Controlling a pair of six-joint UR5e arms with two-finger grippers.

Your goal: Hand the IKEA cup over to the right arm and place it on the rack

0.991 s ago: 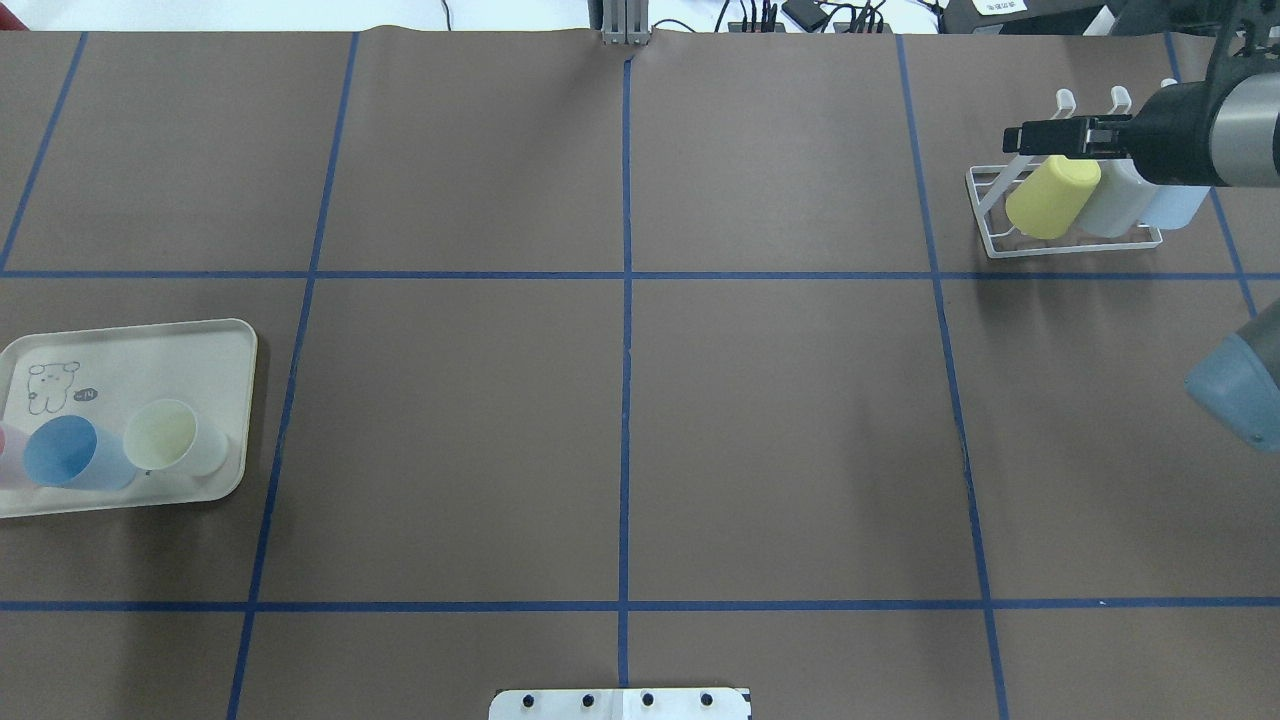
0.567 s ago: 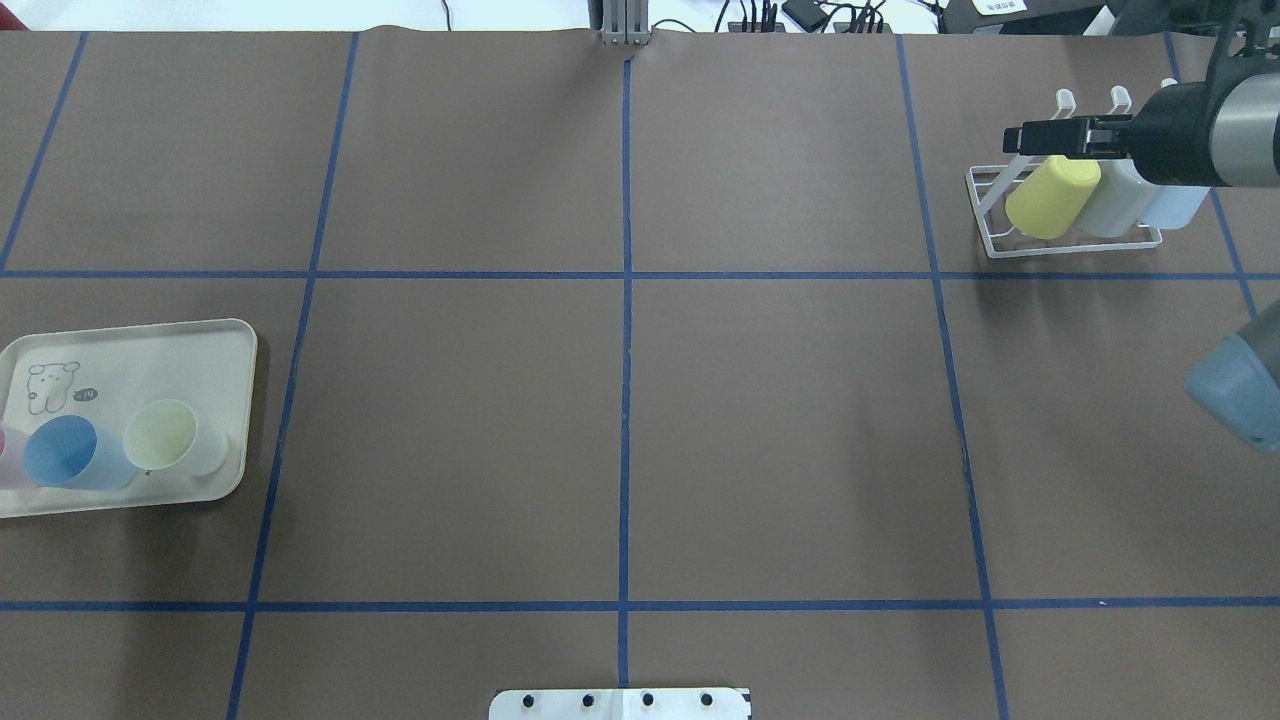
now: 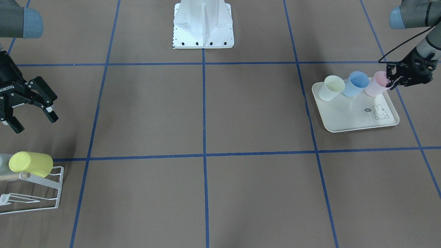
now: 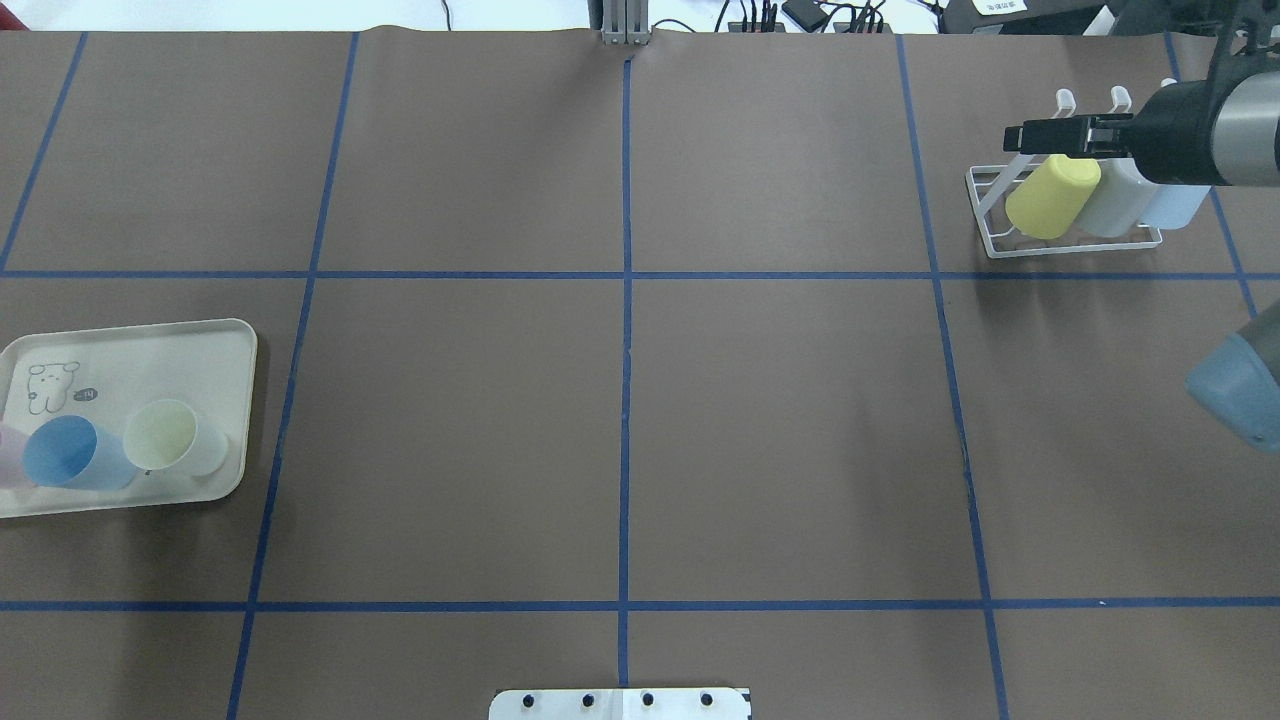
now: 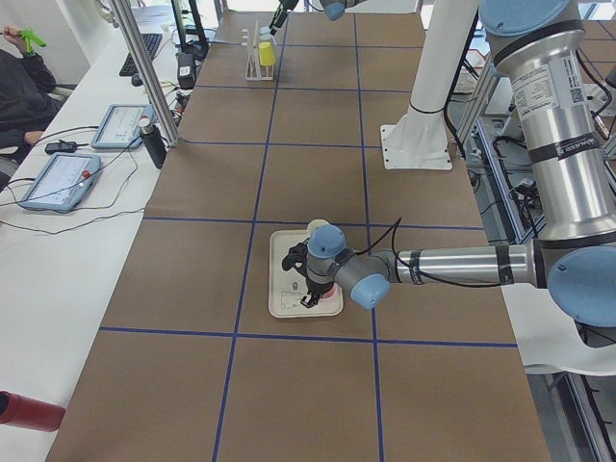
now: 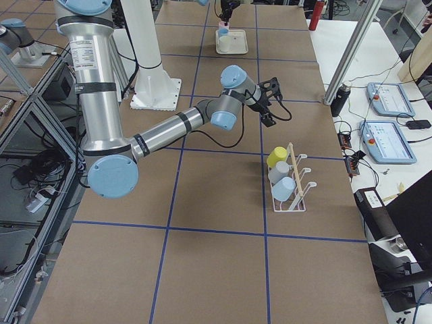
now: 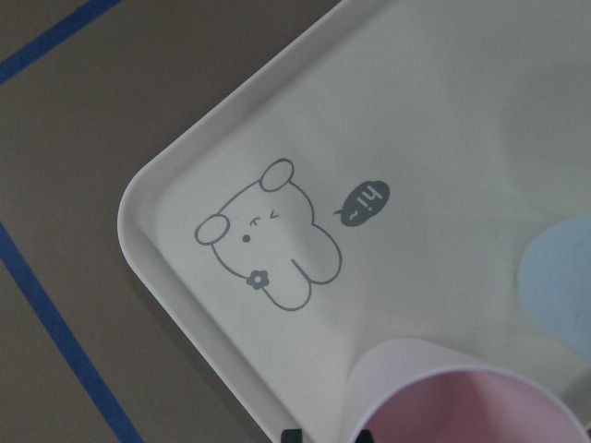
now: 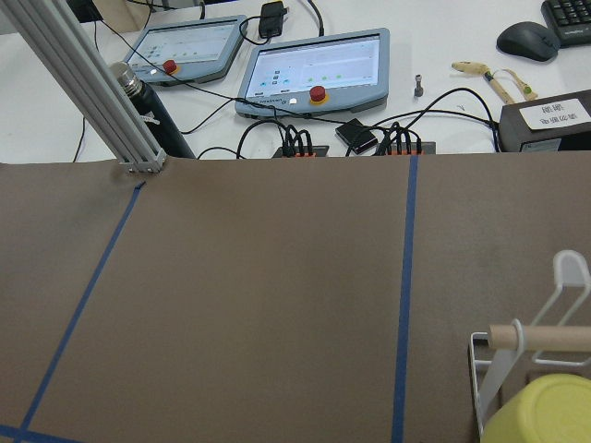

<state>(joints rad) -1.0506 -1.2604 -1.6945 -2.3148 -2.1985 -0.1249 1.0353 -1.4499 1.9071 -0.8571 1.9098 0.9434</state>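
The pink cup (image 3: 377, 84) stands on the tray (image 3: 358, 120), its rim at the tips of the left pincer (image 3: 390, 81); whether that pincer is clenched cannot be told. Overhead shows only the cup's edge; the wrist view shows a pale, open mouth. The right pincer (image 3: 34, 123), released, hangs near the rack (image 3: 51, 193).

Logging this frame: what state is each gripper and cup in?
right gripper, open.
left gripper, at pink cup's rim, grip unclear.
pink cup, mouth up on tray.
blue cup, mouth up on tray.
cream cup, mouth up on tray.
rack, holding yellow cup, white cup, pale-blue cup.
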